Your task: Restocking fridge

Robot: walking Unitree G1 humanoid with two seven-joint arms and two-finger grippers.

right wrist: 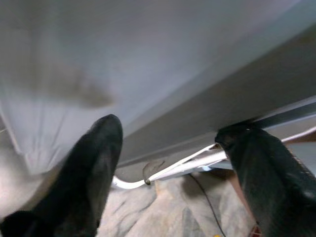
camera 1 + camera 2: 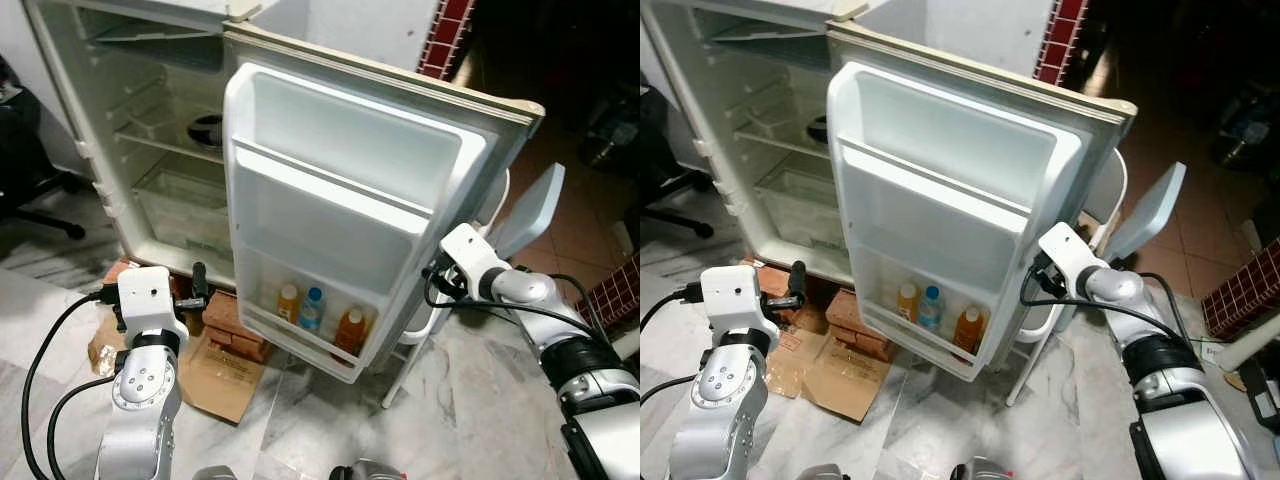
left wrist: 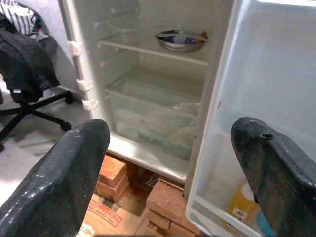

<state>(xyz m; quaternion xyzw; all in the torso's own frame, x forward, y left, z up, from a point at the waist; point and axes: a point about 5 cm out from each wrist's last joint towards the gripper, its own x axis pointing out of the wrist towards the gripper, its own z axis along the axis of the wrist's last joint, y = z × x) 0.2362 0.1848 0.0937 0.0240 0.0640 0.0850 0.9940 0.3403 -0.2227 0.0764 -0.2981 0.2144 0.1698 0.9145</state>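
The fridge stands open, its white door (image 2: 340, 200) swung out toward me. On the door's bottom shelf stand an orange juice bottle (image 2: 288, 301), a blue-capped bottle (image 2: 312, 308) and a second orange bottle (image 2: 350, 330). My left gripper (image 3: 168, 163) is open and empty, low in front of the fridge's bottom left, with its black finger (image 2: 198, 283) pointing at the cabinet. My right gripper (image 1: 173, 163) is open with nothing in it, close against the outer side of the door near its lower edge; the door hides its fingers from the head views.
A metal bowl (image 3: 180, 40) sits on a middle shelf above a clear crisper drawer (image 3: 153, 108). Bricks (image 2: 235, 325) and flattened cardboard (image 2: 215, 375) lie under the fridge. An office chair (image 2: 25, 150) is at the left and a white chair (image 2: 525, 210) behind the door.
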